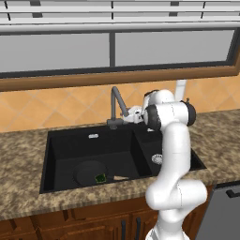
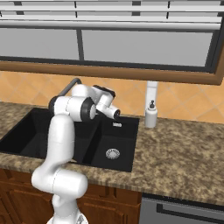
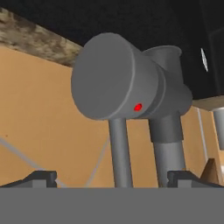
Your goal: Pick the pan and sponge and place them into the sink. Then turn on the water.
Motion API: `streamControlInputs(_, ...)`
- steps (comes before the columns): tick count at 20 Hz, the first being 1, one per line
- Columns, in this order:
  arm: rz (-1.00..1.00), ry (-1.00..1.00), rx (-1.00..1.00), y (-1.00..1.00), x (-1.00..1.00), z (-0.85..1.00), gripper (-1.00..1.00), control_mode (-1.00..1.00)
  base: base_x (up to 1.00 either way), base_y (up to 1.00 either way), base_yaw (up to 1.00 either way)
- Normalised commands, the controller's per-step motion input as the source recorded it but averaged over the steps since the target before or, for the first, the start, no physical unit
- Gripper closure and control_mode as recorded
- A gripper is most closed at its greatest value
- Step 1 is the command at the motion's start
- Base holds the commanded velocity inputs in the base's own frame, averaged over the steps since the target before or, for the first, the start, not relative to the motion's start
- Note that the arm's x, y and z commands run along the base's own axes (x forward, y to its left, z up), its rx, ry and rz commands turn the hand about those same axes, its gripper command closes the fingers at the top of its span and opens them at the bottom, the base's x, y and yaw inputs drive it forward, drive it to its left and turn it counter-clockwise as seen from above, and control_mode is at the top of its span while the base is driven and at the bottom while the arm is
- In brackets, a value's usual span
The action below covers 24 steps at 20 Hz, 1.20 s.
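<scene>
Two things lie in your sink, lower centre of the left base view: the pan in the large basin with the sponge on it. Your hand view shows the gripper spread wide around the faucet handle's stem.

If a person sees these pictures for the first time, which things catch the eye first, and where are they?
The white arm reaches over the black sink, with its open hand close to the dark grey faucet at the back wall. In the large left bowl the pan lies with the green sponge on it. No water runs yet.
</scene>
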Motion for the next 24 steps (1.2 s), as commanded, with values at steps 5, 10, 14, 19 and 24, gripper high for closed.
streamControlInputs(5, 0.0, 0.02, 0.03, 0.0, 0.43, -0.1, -1.0, -1.0, 0.0, 0.0, 0.0)
streamControlInputs(10, 0.0, 0.04, 0.07, -0.05, 0.24, -0.03, 1.0, -1.0, 0.0, 0.0, 0.0)
streamControlInputs(14, 0.0, 0.07, 0.14, -0.4, 0.16, 0.0, 1.0, -1.0, 0.0, 0.0, 0.0)
streamControlInputs(19, -0.02, 0.03, 0.15, -0.79, 0.02, -0.08, 1.0, -1.0, 0.0, 0.0, 0.0)
streamControlInputs(24, -0.09, 0.01, 0.07, -0.95, 0.0, -0.3, 1.0, -1.0, 0.0, 0.0, 0.0)
